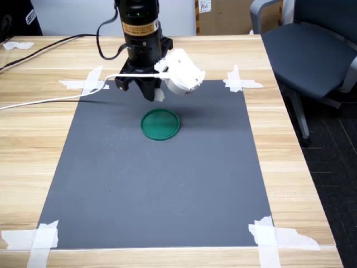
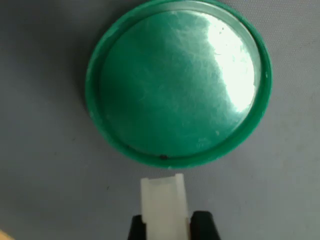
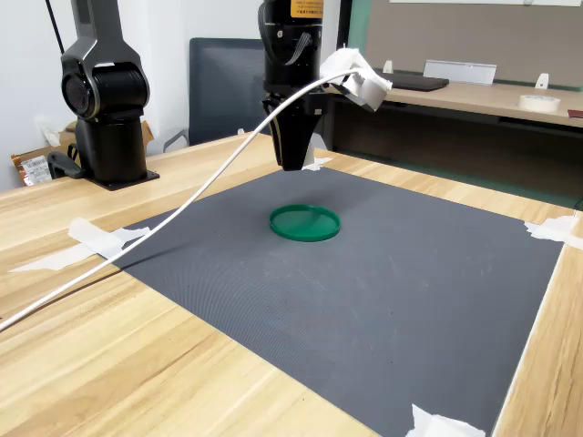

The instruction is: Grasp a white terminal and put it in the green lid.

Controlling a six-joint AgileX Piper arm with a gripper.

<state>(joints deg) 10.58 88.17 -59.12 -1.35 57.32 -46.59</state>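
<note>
Carrying stage. The gripper (image 2: 167,227) is clamped on the white terminal (image 2: 162,205), which stands out beyond the two dark fingertips (image 2: 202,225) in the wrist view. In both exterior views the arm hangs above the grey mat (image 1: 167,184), just behind the green lid (image 1: 160,124), on its far side in the first exterior view; the terminal itself is too small to make out there. The lid lies flat on the mat and looks empty, its raised rim (image 2: 255,115) nearest the terminal but not beneath it in the wrist view. To do this step well, I would judge that the arm should travel forward until the terminal sits over the middle of the disc, not over the rim, and descend low before the jaws part; so light a piece, dropped from height, could bounce or skid off the smooth plastic. The white cable (image 3: 182,205) trails clear of the lid
</note>
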